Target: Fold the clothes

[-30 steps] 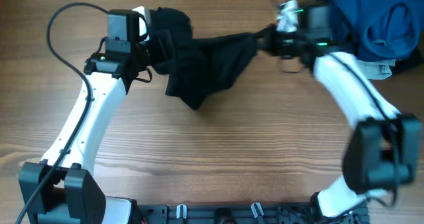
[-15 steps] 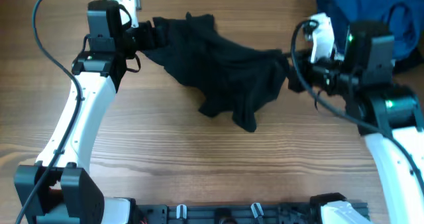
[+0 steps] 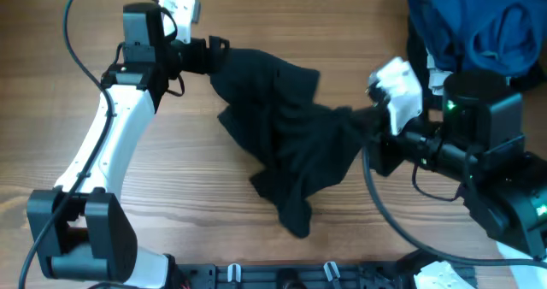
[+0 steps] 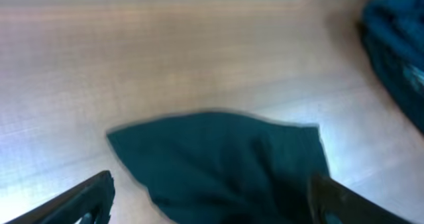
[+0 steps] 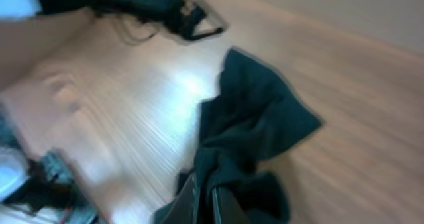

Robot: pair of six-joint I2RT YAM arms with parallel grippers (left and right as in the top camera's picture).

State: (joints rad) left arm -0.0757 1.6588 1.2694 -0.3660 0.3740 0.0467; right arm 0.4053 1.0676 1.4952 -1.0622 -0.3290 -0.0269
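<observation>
Right gripper point(image 5: 207, 196) pinches black garment point(image 3: 282, 131); left gripper point(image 4: 211, 181) spread wide.

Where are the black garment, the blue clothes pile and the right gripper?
black garment point(image 3: 286, 144): overhead view, middle of the cloth.
blue clothes pile point(image 3: 474, 20): overhead view, centre of the heap.
right gripper point(image 5: 205, 199): right wrist view, midway between its fingertips, which pinch the black garment.
</observation>
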